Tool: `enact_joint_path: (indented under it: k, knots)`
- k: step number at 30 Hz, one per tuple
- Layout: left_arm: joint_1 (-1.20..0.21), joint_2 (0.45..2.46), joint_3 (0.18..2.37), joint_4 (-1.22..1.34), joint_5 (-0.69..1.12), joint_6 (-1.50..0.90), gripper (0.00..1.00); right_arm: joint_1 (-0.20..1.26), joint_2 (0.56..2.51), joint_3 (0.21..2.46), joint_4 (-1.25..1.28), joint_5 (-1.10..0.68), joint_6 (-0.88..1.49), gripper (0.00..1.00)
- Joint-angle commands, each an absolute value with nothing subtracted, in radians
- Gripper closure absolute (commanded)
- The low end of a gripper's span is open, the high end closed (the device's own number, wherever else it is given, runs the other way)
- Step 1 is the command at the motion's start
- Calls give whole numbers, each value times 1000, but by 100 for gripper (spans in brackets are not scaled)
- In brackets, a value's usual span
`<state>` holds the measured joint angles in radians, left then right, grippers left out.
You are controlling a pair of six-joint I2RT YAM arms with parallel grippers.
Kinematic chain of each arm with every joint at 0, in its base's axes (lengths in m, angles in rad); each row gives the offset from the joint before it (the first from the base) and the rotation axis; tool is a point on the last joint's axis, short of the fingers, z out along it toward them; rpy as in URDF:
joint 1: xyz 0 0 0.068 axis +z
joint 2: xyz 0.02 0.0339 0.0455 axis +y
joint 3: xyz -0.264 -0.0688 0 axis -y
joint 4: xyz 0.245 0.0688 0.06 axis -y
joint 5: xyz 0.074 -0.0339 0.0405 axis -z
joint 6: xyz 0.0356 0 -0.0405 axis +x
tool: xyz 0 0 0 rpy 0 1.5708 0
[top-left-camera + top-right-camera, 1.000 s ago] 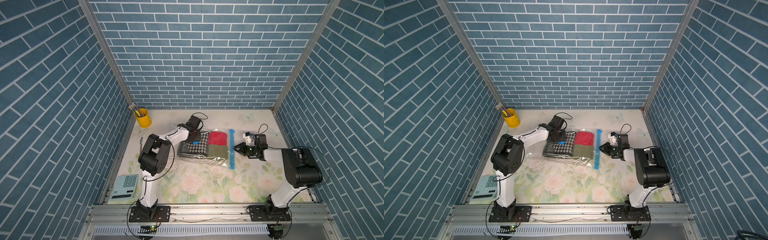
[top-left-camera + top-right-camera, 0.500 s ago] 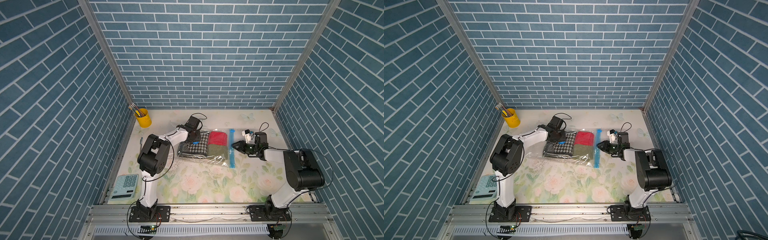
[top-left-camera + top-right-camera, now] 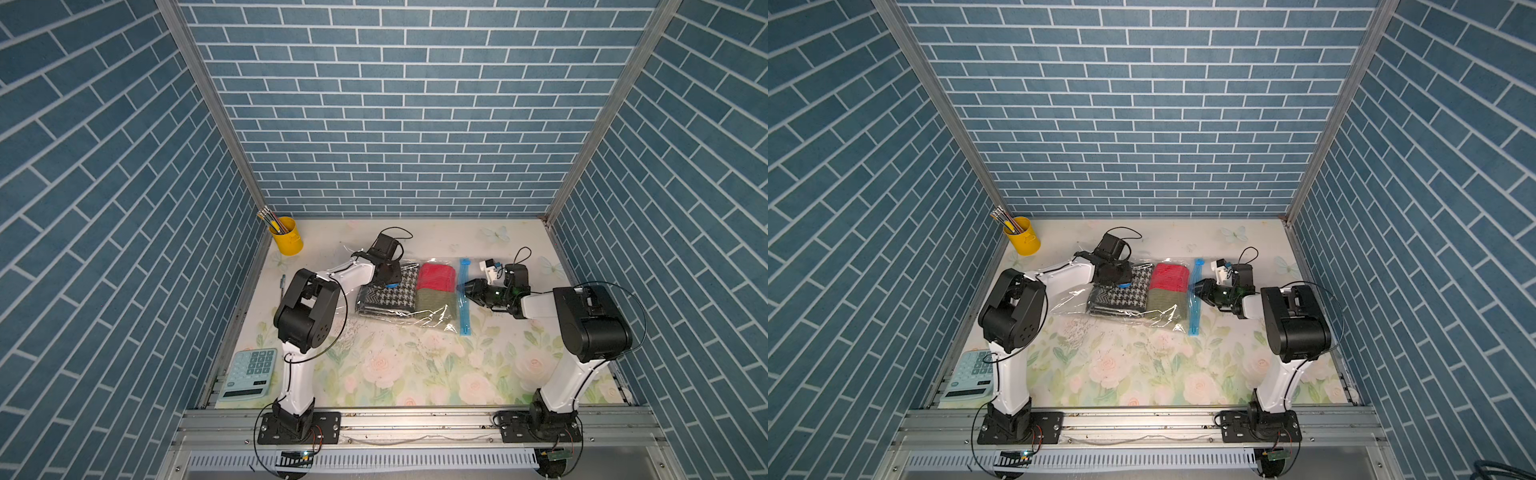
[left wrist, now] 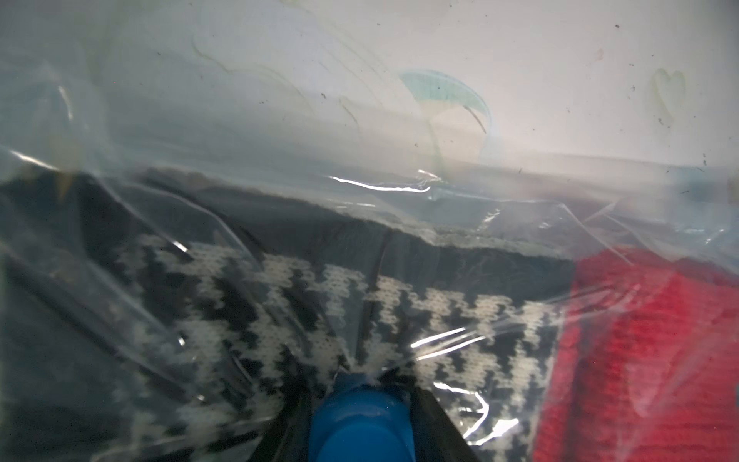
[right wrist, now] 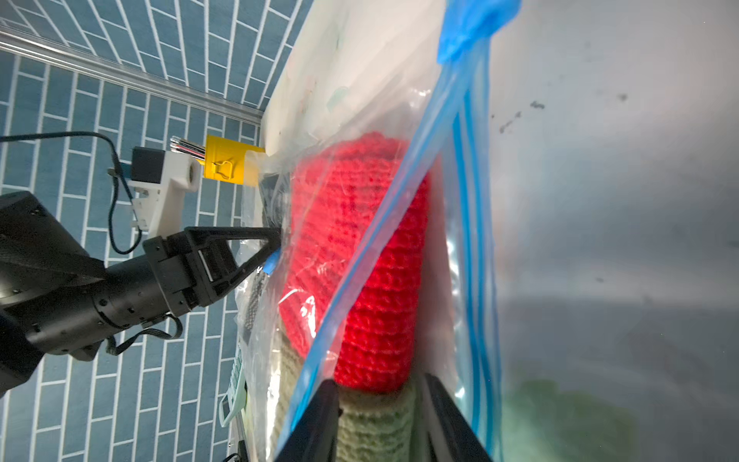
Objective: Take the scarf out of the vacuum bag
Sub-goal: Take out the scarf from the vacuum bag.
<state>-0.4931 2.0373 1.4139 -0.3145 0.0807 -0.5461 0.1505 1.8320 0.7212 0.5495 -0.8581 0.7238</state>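
Note:
The clear vacuum bag [image 3: 434, 322] lies flat on the table, its light-blue zip strip [image 3: 464, 299] toward my right arm. Inside it the black-and-white houndstooth scarf [image 3: 388, 293] [image 3: 1121, 295] [image 4: 360, 320] sits at the end far from the zip strip. My left gripper [image 3: 390, 284] [image 4: 362, 416] presses on the bag over the scarf, shut on the blue valve cap [image 4: 360, 424]. My right gripper [image 3: 461, 286] [image 5: 378, 384] is open at the bag's mouth. Its fingers stand between the two parted zip strips, either side of the olive-green knit [image 5: 372, 428].
A red knit [image 3: 436, 276] and the olive-green knit [image 3: 432, 301] lie in the bag between the scarf and the zip strip. A yellow pencil cup [image 3: 286, 241] stands at the back left. A calculator [image 3: 249, 374] lies at the front left, and a pen [image 3: 282, 282] by the left wall.
My right gripper has moved left from beside the bag to its zip edge, and its jaws have spread apart. The left arm and the bag have not moved.

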Motion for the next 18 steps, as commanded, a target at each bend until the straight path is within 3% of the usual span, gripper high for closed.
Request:
enact_joint_path:
  k: [1,4,9,13,18]
  knots:
    - [-505,2069,1369,-397,150,-556,54,153,1866,741,700,-932,811,51]
    - [-506,2068,1369,-399,150,-555,54,153,1881,744,740,-935,845,32]
    - [-505,2066,1367,-402,150,-554,54,153,1904,783,688,-911,844,16]
    - [-505,2068,1370,-403,148,-555,54,162,1930,831,626,-889,831,17]
    - [-506,2069,1369,-405,151,-554,54,193,1976,895,579,-879,828,24]
